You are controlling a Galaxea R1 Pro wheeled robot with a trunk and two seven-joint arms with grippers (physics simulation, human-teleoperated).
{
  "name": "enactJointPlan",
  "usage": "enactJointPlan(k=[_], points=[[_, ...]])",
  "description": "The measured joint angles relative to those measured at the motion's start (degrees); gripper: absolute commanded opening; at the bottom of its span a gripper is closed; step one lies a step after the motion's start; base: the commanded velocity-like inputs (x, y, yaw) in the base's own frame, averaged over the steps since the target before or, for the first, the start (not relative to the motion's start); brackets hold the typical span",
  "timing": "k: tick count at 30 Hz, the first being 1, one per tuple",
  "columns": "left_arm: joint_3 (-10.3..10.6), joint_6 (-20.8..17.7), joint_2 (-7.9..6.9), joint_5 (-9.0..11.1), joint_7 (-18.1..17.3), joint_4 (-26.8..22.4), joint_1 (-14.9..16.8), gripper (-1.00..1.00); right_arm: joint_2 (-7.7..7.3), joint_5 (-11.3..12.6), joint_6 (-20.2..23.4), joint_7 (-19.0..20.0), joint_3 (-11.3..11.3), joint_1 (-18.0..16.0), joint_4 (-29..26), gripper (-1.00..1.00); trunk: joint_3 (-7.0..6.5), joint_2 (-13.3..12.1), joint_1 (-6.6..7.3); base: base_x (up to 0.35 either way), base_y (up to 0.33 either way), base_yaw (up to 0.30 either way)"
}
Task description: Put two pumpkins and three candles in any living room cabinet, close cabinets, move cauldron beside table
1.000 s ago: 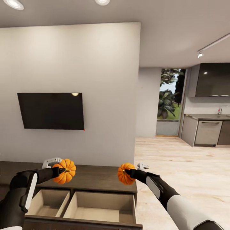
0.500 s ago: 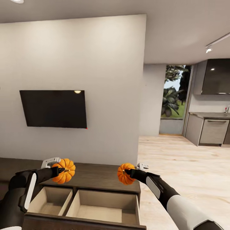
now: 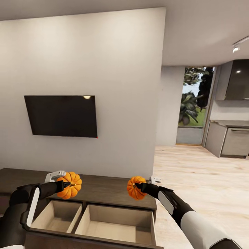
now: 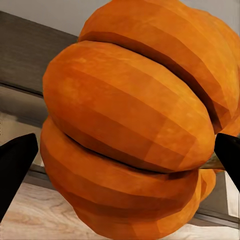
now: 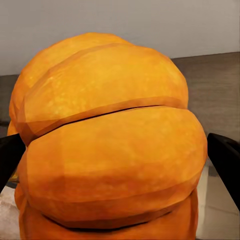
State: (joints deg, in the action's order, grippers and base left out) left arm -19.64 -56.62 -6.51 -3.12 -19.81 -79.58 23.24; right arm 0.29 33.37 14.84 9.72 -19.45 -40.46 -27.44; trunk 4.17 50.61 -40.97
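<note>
My left gripper (image 3: 68,185) is shut on an orange ribbed pumpkin (image 3: 70,185), held above the dark-brown cabinet (image 3: 103,192). My right gripper (image 3: 136,187) is shut on the other pumpkin (image 3: 135,188), also held over the cabinet top. Below both hands, two pull-out fronts of the cabinet stand open, showing a pale interior (image 3: 114,224) with nothing in it. Up close, the left wrist view has its pumpkin (image 4: 135,120) between dark fingertips (image 4: 17,165), and the right wrist view has its pumpkin (image 5: 110,145) likewise between fingertips (image 5: 225,160). The candles, cauldron and table are out of view.
A black TV (image 3: 62,116) hangs on the white wall above the cabinet. To the right, pale wood floor (image 3: 200,186) runs toward a kitchen with grey units (image 3: 231,140) and a glass door (image 3: 192,110).
The whole head view has shifted: the camera moved closer and slightly left, so the wall, TV and open drawers slid right and the drawers loom larger. Both grippers still hold their pumpkins.
</note>
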Motion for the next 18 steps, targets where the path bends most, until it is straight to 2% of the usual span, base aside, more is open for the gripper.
enactJointPlan(k=[2,5,15,18], points=[[0.0,-0.1,0.01,0.4,0.0,0.0,0.0,-1.0,-0.01,0.0,-0.1,0.0,0.0,0.0,0.0,-1.0,0.01,0.0,0.0,0.05,0.169,0.002],[0.0,0.0,0.0,-0.2,0.0,0.0,0.0,-1.0,-0.06,0.0,-0.2,0.2,0.0,0.0,0.0,-1.0,0.02,0.0,0.01,0.044,0.086,0.0],[-0.1,0.0,-0.06,0.1,0.0,0.0,0.0,-1.0,0.0,0.0,-0.2,0.4,0.1,0.0,0.0,-1.0,0.02,0.0,-0.01,0.005,0.007,0.0],[-0.1,0.0,-0.08,0.2,0.0,0.0,0.0,-1.0,0.0,0.0,-0.2,0.4,0.1,0.0,0.0,-1.0,0.02,0.0,0.01,0.144,0.082,0.0]])
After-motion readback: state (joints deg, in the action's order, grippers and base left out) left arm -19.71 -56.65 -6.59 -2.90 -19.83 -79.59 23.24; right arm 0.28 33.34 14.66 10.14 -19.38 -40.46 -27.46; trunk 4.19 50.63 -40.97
